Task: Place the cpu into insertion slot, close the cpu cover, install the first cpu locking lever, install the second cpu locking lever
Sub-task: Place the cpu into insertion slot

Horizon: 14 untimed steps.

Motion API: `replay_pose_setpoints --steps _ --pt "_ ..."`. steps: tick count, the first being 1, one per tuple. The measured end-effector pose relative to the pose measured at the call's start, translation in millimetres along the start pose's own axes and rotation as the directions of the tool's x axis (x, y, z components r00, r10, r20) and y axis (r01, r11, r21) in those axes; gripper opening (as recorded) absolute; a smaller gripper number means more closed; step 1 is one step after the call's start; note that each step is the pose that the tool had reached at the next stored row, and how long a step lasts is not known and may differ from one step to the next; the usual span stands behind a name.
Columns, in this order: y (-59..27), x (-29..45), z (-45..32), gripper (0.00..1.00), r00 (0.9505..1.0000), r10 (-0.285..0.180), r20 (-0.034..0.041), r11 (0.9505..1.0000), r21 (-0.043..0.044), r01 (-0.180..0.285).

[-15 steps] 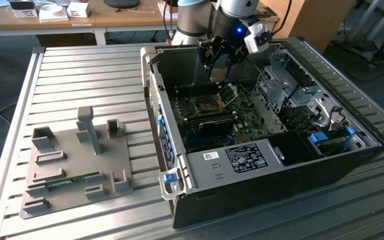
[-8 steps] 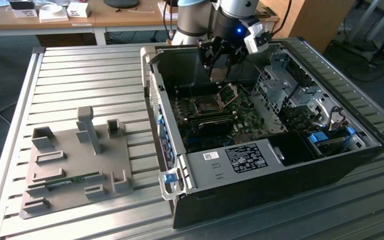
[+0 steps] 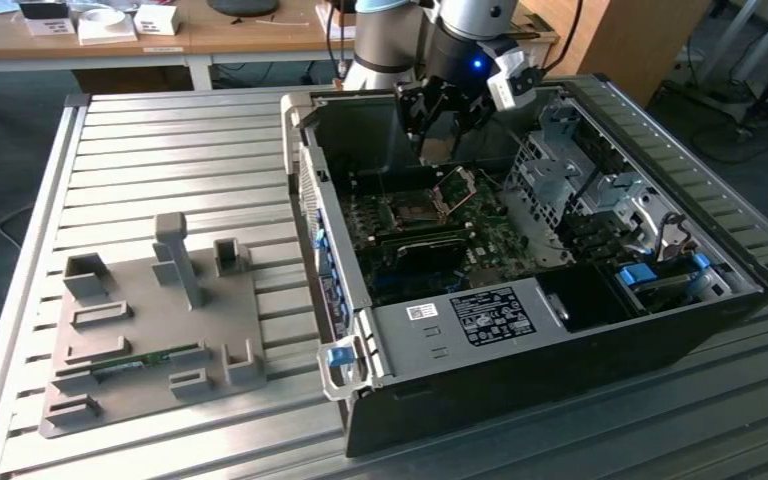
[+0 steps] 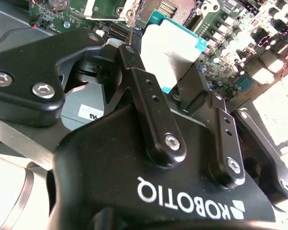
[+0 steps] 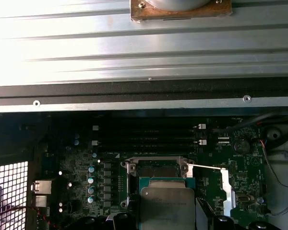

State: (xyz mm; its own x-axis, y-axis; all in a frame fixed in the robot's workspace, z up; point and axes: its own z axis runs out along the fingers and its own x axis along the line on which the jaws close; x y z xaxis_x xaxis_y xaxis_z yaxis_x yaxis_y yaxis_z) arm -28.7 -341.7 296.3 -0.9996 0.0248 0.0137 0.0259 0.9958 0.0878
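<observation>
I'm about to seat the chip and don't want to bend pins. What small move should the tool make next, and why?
Probably a small lateral nudge to centre the cpu over the insertion slot before any descent. The tool grips the cpu above the board; in the first wrist view it overlaps just one edge of the slot; the cpu cover stands raised.

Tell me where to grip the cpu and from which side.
Take the cpu by two opposite thin edges, coming from above its broad face, as the gripper appears to hold it. It is a thin flat square, so edges probably give purchase and leave the underside free for the insertion slot.
</observation>
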Motion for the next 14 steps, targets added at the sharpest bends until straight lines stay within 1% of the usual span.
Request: replay_pose_setpoints --steps 5,14 --pt "0.0 0.0 0.5 0.54 1.0 0.0 0.0 1.0 0.0005 0.0" --pt "-0.4 -0.1 5.3 0.54 1.0 0.0 0.0 1.0 0.0011 0.0"
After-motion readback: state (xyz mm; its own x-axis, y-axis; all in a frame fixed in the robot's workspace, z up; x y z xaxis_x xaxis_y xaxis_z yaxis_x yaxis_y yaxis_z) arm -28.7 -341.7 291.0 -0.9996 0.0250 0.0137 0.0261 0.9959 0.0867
